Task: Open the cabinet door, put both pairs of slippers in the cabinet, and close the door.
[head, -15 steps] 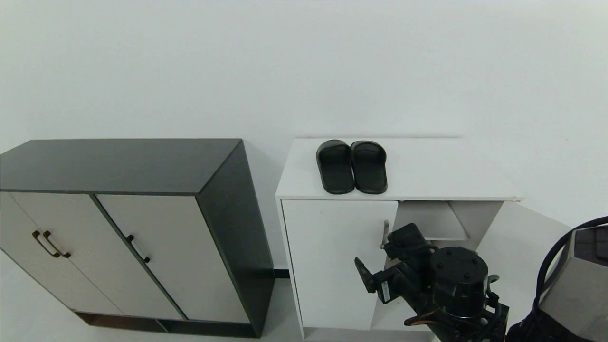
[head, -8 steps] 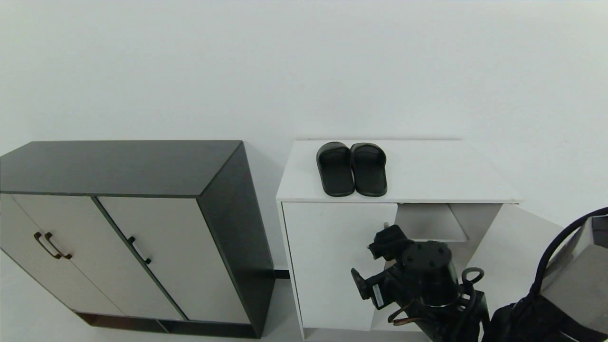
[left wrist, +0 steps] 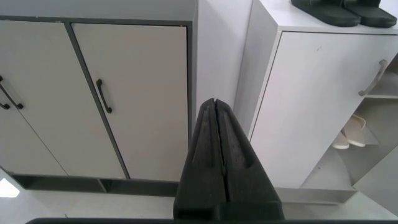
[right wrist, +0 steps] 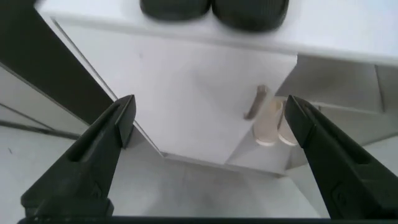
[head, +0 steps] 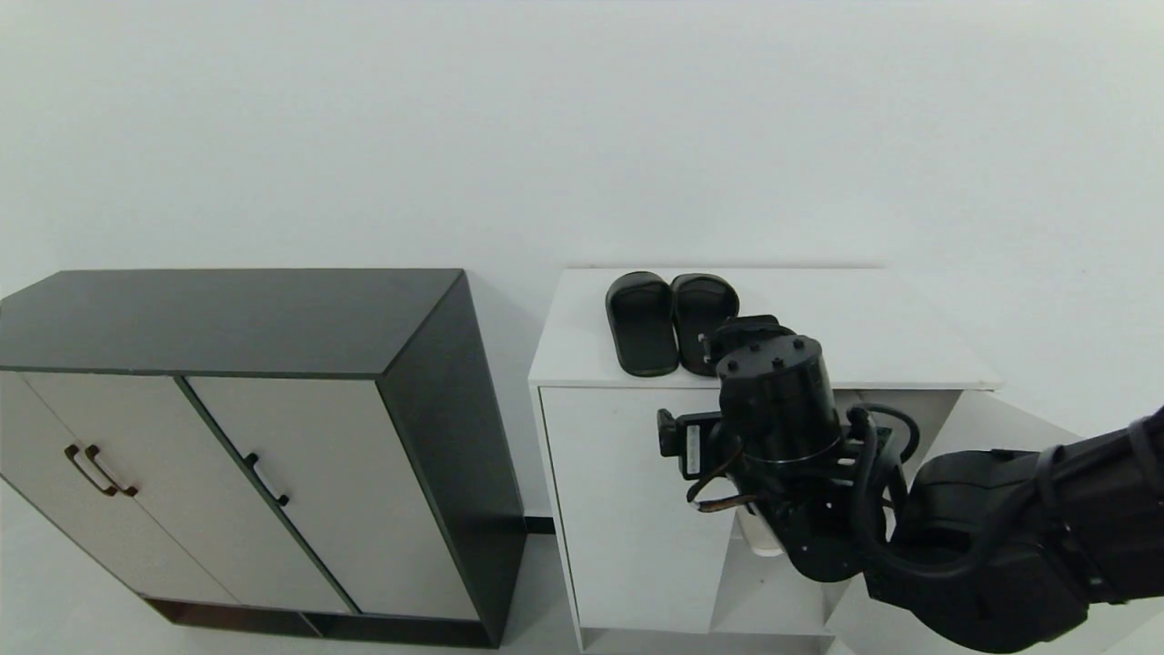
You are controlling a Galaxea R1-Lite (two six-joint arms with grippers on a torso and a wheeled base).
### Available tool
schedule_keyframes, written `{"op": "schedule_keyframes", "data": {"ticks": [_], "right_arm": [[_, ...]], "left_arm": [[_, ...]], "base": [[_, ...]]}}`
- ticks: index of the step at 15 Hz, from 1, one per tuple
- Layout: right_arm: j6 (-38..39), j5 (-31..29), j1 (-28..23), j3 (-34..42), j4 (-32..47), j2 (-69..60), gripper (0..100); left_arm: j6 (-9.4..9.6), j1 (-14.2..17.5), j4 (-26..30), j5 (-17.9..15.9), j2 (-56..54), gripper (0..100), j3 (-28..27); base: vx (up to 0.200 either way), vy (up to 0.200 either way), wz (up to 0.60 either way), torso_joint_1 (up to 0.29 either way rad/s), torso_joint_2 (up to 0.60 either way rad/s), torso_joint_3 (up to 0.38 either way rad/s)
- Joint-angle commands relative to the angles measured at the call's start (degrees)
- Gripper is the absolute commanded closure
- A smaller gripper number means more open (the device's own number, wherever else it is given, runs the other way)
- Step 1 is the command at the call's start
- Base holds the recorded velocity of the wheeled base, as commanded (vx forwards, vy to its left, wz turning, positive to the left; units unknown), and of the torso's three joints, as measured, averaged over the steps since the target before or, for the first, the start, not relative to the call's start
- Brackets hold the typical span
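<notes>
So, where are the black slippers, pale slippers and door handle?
black slippers (head: 641, 323): head view, the left one's middle.
pale slippers (left wrist: 348, 131): left wrist view, the pair's middle.
door handle (left wrist: 374, 77): left wrist view, the bar's middle.

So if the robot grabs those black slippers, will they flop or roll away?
Probably no rolling: the black slippers lie flat on the white cabinet. They look thick and moulded, so likely light and only slightly bendy.

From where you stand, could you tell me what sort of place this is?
Likely a home entryway: white cabinet with black slippers on top, pale slippers inside, dark cabinet beside it.
</notes>
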Motion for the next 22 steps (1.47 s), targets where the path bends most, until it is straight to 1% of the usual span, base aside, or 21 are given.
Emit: {"op": "schedule_keyframes", "data": {"ticks": [1,3,5,12,16,18,20,22], "right_arm": [[0.0,0.0,0.1,-1.0,-0.5,-0.7,0],[-0.2,0.0,0.0,-0.8,-1.3,-0.5,0],[-0.1,0.0,-0.1,-0.8,-1.3,-0.3,0],[-0.2,0.0,-0.7,-1.1,-2.3,0.6,0],[-1.3,0.7,-3.3,-2.2,-3.4,3.0,0],[-3.2,2.7,-5.0,-3.3,-5.6,5.0,0],[-3.4,3.9,-6.0,-3.8,-6.6,6.3,0],[-3.3,4.0,-6.5,-3.9,-6.8,7.4,0]], "left_arm": [[-0.02,0.0,0.0,0.0,0.1,100,0.0],[0.16,0.0,0.0,-0.1,0.1,100,0.0],[0.16,0.0,0.0,-0.1,0.1,100,0.0],[0.07,0.0,0.0,-0.1,0.1,100,0.0],[0.07,0.0,0.0,-0.1,0.1,100,-0.1],[0.07,0.0,0.0,-0.1,0.1,100,0.0],[0.16,0.0,0.0,-0.1,0.1,100,0.0],[0.16,0.0,0.0,-0.1,0.1,100,0.0]], "base": [[0.0,0.0,0.0,0.0,0.0,0.0],[0.0,0.0,0.0,0.0,0.0,0.0],[0.2,0.2,0.0,0.005,0.0,0.0],[0.2,0.0,0.0,0.004,0.0,0.0],[0.0,0.0,0.0,0.0,0.0,0.0],[0.0,0.0,0.0,0.0,0.0,0.0],[0.0,0.0,0.0,0.0,0.0,0.0],[0.2,0.0,0.0,0.005,0.0,0.002]]}}
